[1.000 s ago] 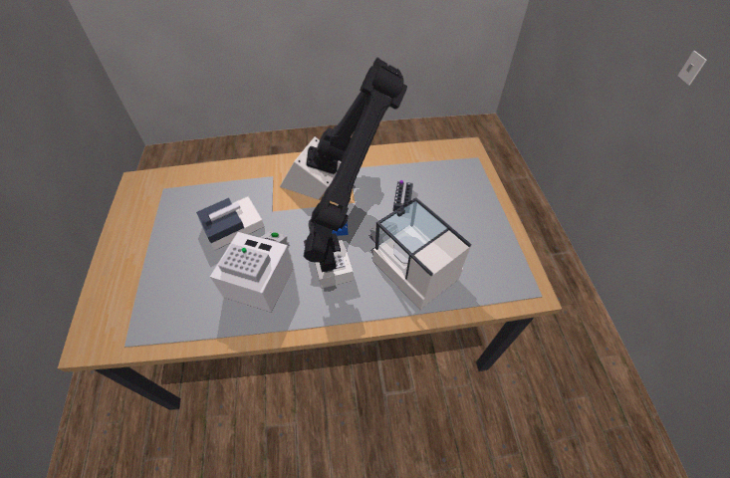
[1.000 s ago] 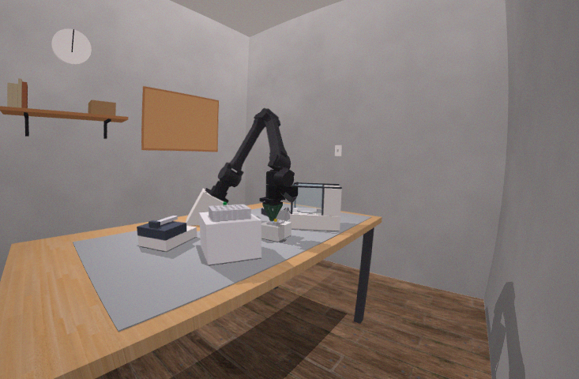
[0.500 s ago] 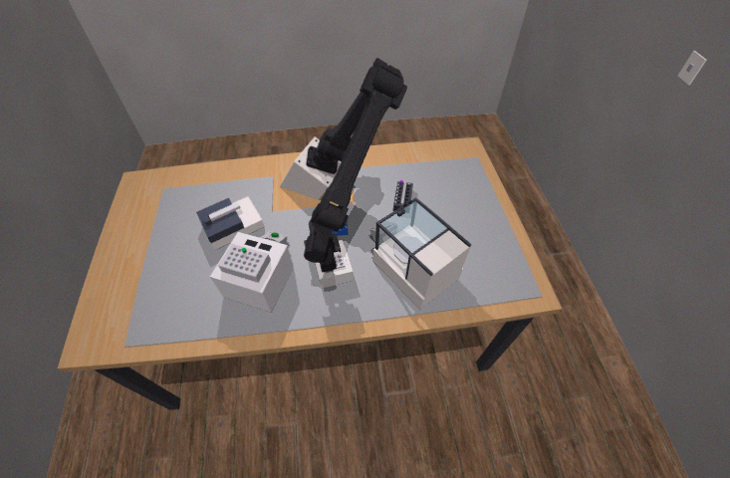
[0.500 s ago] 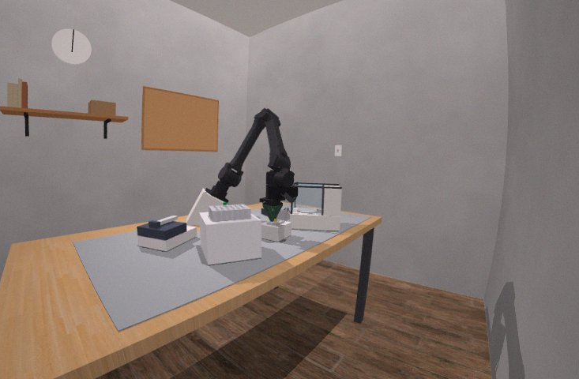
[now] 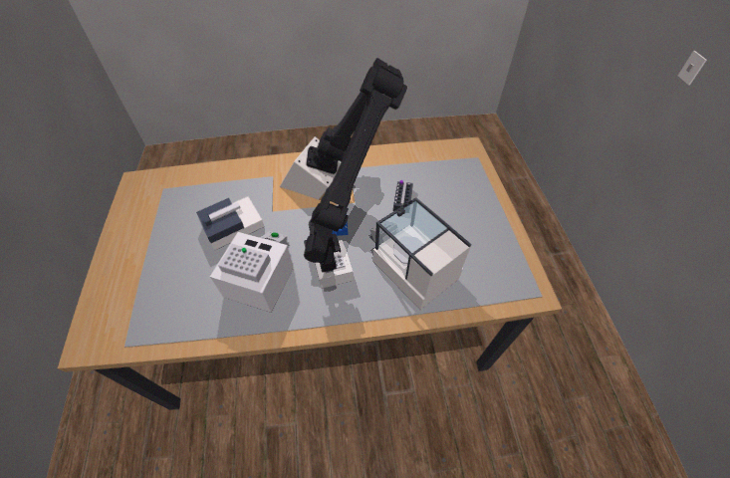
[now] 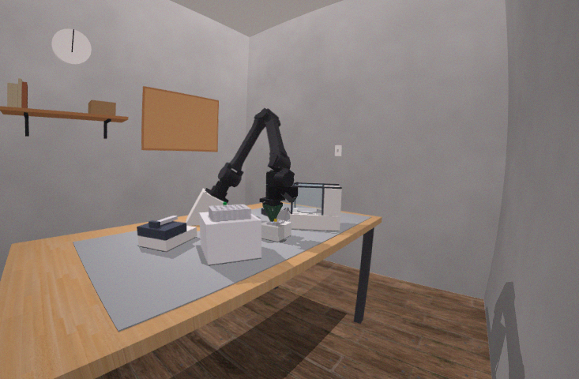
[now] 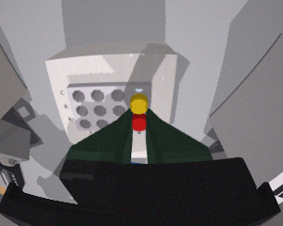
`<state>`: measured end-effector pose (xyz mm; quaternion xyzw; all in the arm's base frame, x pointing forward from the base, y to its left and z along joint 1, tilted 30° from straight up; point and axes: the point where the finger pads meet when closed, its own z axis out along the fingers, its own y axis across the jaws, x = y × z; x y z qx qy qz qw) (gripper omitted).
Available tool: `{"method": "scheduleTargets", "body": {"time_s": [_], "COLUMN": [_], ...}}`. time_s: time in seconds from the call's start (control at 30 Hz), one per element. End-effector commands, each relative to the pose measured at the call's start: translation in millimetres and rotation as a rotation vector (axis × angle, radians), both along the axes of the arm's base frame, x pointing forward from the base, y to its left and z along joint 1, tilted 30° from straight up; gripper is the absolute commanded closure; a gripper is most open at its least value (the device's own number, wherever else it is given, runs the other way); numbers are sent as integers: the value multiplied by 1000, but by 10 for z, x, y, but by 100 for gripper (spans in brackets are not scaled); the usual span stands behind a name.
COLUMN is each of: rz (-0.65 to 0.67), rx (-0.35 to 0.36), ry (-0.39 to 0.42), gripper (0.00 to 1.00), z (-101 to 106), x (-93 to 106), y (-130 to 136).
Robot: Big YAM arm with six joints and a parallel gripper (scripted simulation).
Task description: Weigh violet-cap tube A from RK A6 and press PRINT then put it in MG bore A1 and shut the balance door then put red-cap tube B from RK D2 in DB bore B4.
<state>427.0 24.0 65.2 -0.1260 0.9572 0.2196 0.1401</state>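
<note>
My gripper points down over the dry block, at its fourth column. It is shut on tube B, whose red cap shows between the fingertips. The tube's lower end is hidden, so its depth in the block cannot be told. A yellow-capped tube stands in the same column, just behind the red cap. The violet cap of tube A shows at the arm-side end of the dark magnet block. The top pane of the balance looks shut; its lamp does not show.
The blue rack is mostly hidden under the arm. A tall white box with a gridded block on top stands on the other side of the dry block from the balance. A navy-and-white station stands beyond it.
</note>
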Motion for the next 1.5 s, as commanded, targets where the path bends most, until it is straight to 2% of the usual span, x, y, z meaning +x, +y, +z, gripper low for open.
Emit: {"method": "scheduleTargets", "body": {"time_s": [0.0, 0.27, 0.63, 0.67, 0.73, 1.47], "rz": [6, 5, 6, 6, -2, 2], "rx": [2, 0, 2, 1, -3, -3], "ry": [-3, -15, -3, -11, -25, -27], "gripper": [91, 91, 91, 64, 64, 64], "z": [-35, 12, -36, -3, 79, 120], "x": [40, 55, 28, 42, 89, 58], "y": [63, 42, 66, 53, -12, -9]}}
